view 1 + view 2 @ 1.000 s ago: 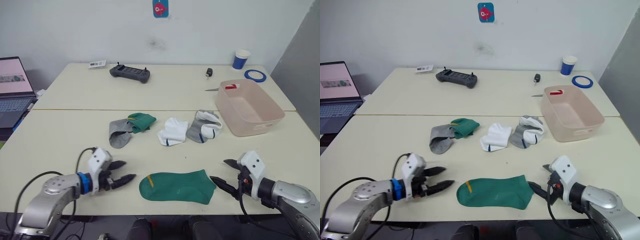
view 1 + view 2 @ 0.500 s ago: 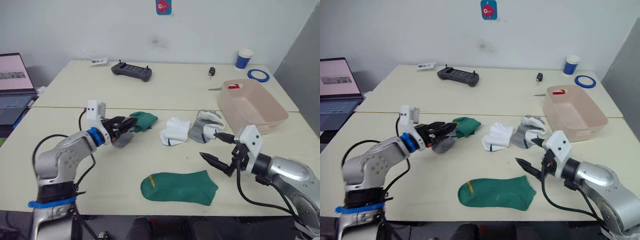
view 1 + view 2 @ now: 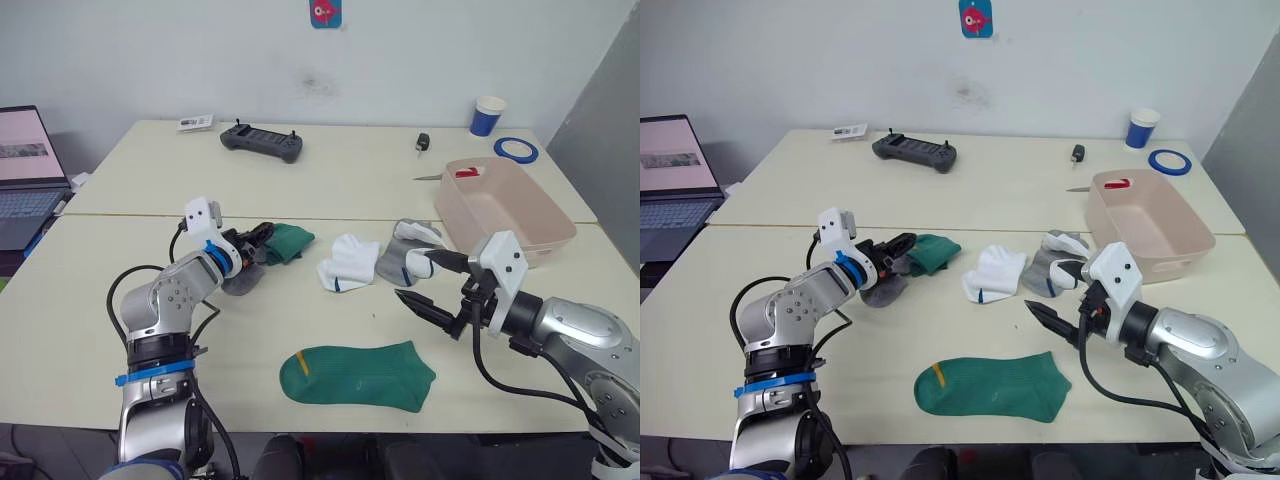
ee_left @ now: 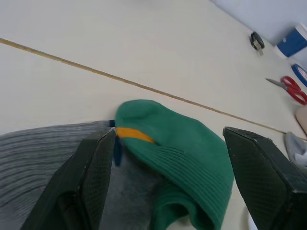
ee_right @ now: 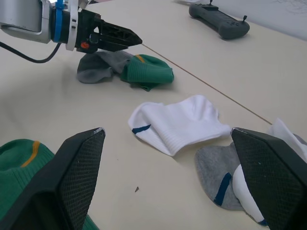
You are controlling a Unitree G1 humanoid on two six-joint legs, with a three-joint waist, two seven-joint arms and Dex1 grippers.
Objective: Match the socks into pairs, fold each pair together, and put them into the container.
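Your left pincer (image 3: 262, 238) is spread wide, its tips straddling the bunched green sock (image 3: 285, 243), which lies partly on top of a grey sock (image 3: 238, 266) at the middle of the counter (image 3: 120, 290). In the left wrist view the green sock's yellow mark (image 4: 134, 134) sits between the two fingers, and nothing is gripped.

Your right pincer (image 3: 1057, 291) hovers above the counter with its fingers spread apart and nothing between them, just beside the heap where a second grey sock (image 3: 1044, 272) and a white sock (image 3: 1064, 243) lie tangled together. Another white sock (image 3: 992, 273) lies between that heap and the green-and-grey one, apart from both.

The other green sock (image 3: 357, 375) lies flat near the front edge of the counter, well apart from the rest, yellow mark toward your left.

The pink bin (image 3: 503, 212) stands at the right side of the counter with no socks in it. Behind it are a blue-and-white cup (image 3: 485, 116), a roll of blue tape (image 3: 514, 151) and scissors (image 3: 445, 176); a dark controller (image 3: 260, 144) lies at the far side, and a laptop (image 3: 25, 165) sits off to the left.
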